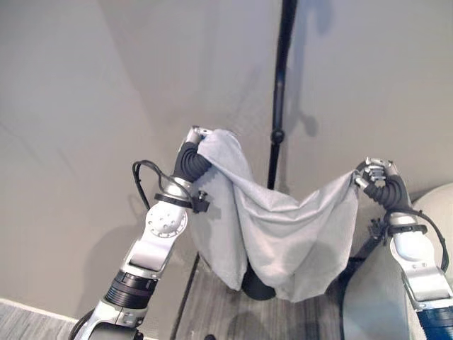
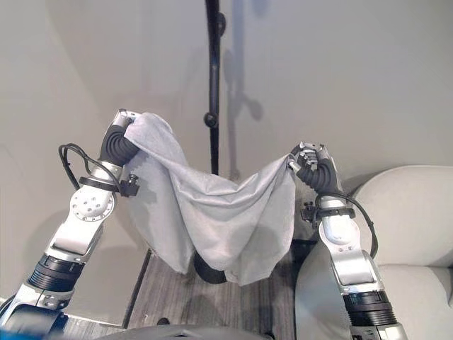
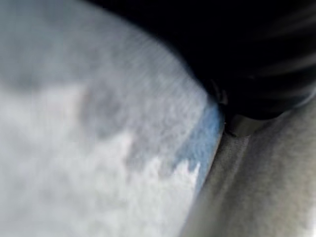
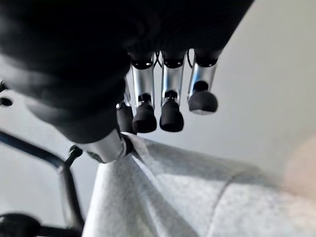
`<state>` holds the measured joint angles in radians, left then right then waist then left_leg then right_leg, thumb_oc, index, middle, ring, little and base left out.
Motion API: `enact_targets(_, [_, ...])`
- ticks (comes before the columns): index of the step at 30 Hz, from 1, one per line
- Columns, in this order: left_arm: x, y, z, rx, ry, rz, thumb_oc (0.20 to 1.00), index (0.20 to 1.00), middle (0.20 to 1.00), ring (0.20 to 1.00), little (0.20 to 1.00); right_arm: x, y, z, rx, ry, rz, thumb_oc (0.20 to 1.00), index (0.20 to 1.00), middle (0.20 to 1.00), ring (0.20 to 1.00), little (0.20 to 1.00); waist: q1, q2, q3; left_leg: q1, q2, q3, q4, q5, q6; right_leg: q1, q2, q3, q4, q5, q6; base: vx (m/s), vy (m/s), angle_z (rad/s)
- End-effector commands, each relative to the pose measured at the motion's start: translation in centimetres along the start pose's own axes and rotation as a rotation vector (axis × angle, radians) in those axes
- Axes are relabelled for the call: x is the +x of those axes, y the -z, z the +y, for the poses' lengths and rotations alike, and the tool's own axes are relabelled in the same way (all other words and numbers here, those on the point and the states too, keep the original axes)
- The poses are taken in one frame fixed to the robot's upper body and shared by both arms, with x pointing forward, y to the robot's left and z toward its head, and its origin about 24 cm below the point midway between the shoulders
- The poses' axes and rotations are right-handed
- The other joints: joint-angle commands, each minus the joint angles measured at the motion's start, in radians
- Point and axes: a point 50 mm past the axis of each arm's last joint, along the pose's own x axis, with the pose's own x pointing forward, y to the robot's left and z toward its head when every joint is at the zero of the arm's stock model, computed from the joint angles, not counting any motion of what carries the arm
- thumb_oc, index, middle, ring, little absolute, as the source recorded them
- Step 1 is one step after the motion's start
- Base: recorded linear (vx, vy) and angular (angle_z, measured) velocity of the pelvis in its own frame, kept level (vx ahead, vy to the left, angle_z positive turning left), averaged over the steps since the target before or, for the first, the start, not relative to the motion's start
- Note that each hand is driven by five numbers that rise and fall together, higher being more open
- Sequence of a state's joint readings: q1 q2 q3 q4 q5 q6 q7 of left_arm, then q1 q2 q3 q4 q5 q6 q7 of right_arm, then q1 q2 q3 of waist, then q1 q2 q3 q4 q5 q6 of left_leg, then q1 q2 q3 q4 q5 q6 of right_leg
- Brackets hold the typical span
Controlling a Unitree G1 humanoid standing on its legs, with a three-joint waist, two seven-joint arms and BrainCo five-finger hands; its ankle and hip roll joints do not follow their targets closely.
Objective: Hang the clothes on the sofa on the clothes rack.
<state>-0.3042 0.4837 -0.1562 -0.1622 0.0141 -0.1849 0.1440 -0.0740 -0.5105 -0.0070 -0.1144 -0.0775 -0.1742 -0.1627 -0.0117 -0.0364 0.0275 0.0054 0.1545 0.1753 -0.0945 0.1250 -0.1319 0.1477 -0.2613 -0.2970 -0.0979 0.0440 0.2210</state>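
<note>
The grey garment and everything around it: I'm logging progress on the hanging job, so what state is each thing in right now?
grey garment: off the sofa, held up spread between both hands, sagging in the middle, not yet on the rack.
left hand: raised, top corner of the garment draped over it, fingers hidden.
right hand: raised, pinching the other corner.
clothes rack: upright behind the garment, pole bare.
sofa: beside the right arm.

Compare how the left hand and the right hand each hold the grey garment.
The left hand is higher, and the grey garment drapes over it, hiding its fingers. The right hand is lower, its fingers showing, pinching an edge. Both hold the garment up, spread and sagging, before the black rack pole.
</note>
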Motion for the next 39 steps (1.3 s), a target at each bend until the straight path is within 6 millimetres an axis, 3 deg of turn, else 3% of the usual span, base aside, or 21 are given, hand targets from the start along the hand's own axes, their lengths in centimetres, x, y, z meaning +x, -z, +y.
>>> enact_targets(1, [1.2, -2.3, 2.6, 0.034, -0.085, -0.134, 0.200, 0.200, 0.200, 0.200, 0.200, 2.2, -3.8, -1.5, 0.017, 0.078, -0.204, 0.200, 0.200, 0.200, 0.200, 0.200, 0.005, -0.016, -0.028, 0.097, -0.018, -0.014, 0.007, -0.163, 0.034, -0.058, 0.002, 0.026, 0.018, 0.010, -0.020, 0.03, 0.001, 0.07])
enact_targets(9, [1.4, -2.9, 2.9, 0.057, -0.090, -0.166, 0.200, 0.200, 0.200, 0.200, 0.200, 2.8, -4.8, -1.7, 0.013, 0.092, -0.251, 0.200, 0.200, 0.200, 0.200, 0.200, 0.013, -0.010, -0.033, 0.101, -0.021, -0.020, 0.007, -0.166, 0.033, -0.048, -0.003, 0.016, 0.016, 0.009, -0.017, 0.01, 0.001, 0.07])
enact_targets(10, [1.8, -3.7, 3.5, 0.096, -0.101, -0.207, 0.200, 0.200, 0.200, 0.200, 0.200, 3.6, -6.4, -2.4, 0.000, 0.113, -0.330, 0.200, 0.200, 0.200, 0.200, 0.200, 0.019, -0.007, -0.036, 0.104, -0.021, -0.022, 0.007, -0.167, 0.031, -0.044, -0.004, 0.012, 0.015, 0.009, -0.016, 0.00, 0.000, 0.00])
enact_targets(13, [2.5, -4.4, 3.9, 0.139, -0.113, -0.241, 0.200, 0.200, 0.200, 0.200, 0.200, 4.4, -7.9, -3.3, -0.022, 0.149, -0.399, 0.200, 0.200, 0.200, 0.200, 0.200, 0.025, -0.008, -0.042, 0.104, -0.020, -0.026, 0.007, -0.167, 0.029, -0.040, -0.003, 0.007, 0.014, 0.006, -0.015, 0.00, 0.000, 0.00])
enact_targets(19, [5.9, -8.5, 4.5, 0.249, -0.121, -0.432, 0.200, 0.200, 0.200, 0.200, 0.200, 6.4, -11.4, -5.3, -0.083, 0.228, -0.542, 0.200, 0.200, 0.200, 0.200, 0.200, 0.030, -0.003, -0.059, 0.104, -0.021, -0.034, 0.007, -0.166, 0.024, -0.032, -0.002, -0.001, 0.015, 0.004, -0.011, 0.01, -0.005, 0.05])
enact_targets(39, [10.9, -16.6, 5.3, 0.445, -0.128, -0.720, 0.200, 0.200, 0.200, 0.200, 0.200, 10.3, -17.9, -10.4, -0.254, 0.386, -0.715, 0.200, 0.200, 0.200, 0.200, 0.200, 0.031, -0.001, -0.089, 0.107, -0.026, -0.039, 0.007, -0.170, 0.019, -0.027, 0.000, -0.012, 0.015, 0.006, 0.001, 0.00, 0.000, 0.01])
